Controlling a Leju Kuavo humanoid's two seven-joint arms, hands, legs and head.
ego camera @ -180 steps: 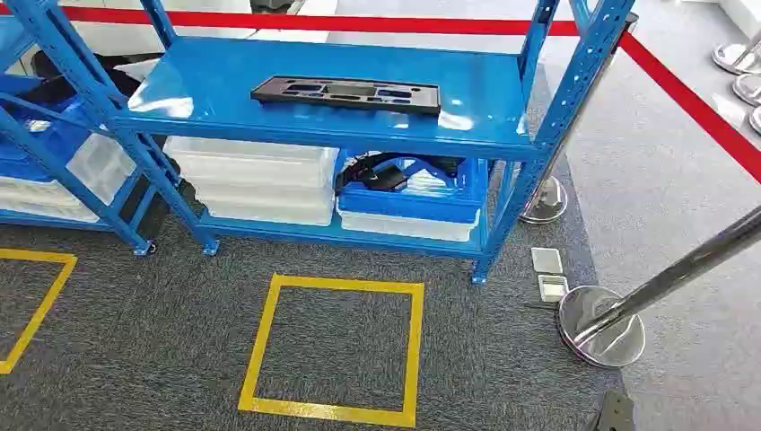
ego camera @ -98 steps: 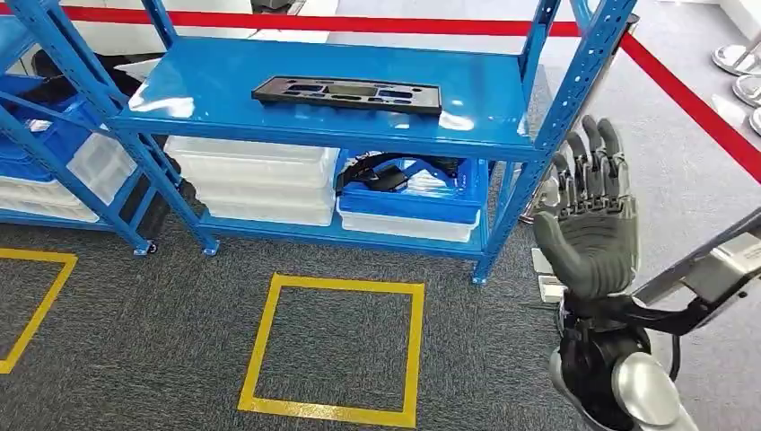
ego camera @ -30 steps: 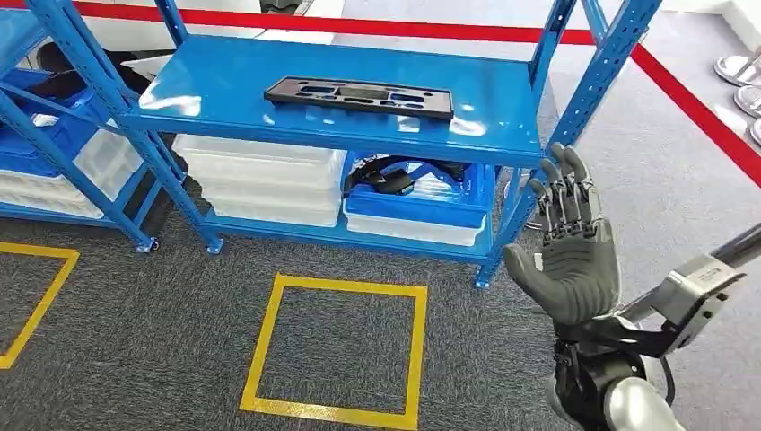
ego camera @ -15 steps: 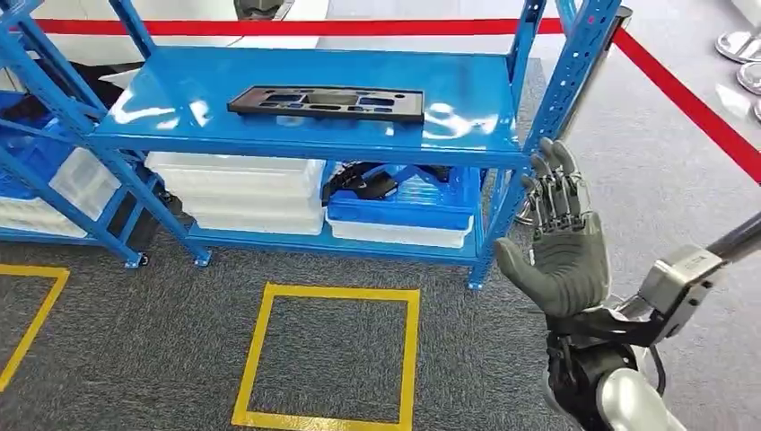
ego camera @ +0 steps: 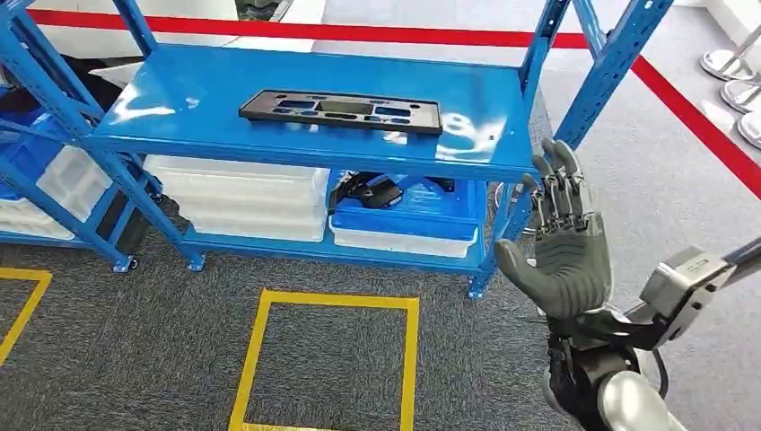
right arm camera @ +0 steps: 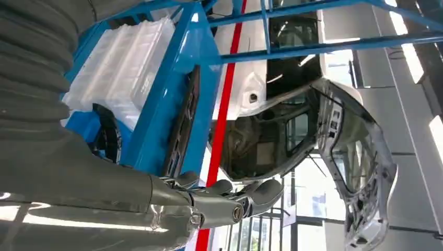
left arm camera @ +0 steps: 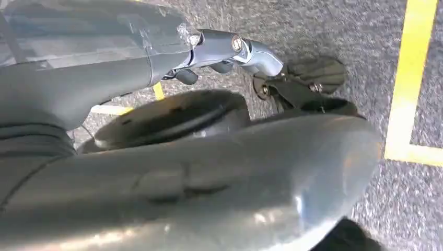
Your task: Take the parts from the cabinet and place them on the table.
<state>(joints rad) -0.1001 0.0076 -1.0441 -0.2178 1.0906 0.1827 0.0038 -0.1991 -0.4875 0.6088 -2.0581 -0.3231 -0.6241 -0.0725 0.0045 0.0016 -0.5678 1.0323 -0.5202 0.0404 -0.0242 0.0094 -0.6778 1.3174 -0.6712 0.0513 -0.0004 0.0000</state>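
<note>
Yellow tape square (ego camera: 324,359) marks the grey carpet (ego camera: 135,359) in front of the rack. Red barrier belt (ego camera: 359,36) runs behind it. Chrome stanchion bases (ego camera: 729,65) stand at far right.

Blue metal shelving rack (ego camera: 269,135) stands on grey carpet (ego camera: 135,359). Upper shelf: flat black rectangular plastic panel with cutouts (ego camera: 341,110). Lower shelf: stacked clear plastic bins (ego camera: 238,197) left, blue plastic crate (ego camera: 404,211) right.

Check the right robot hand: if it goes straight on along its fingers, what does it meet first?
Probably the blue rack's front right post: the right robot hand, open and empty, has its fingertips right beside it in the head view. Depth is unclear, so it might pass alongside.
</note>
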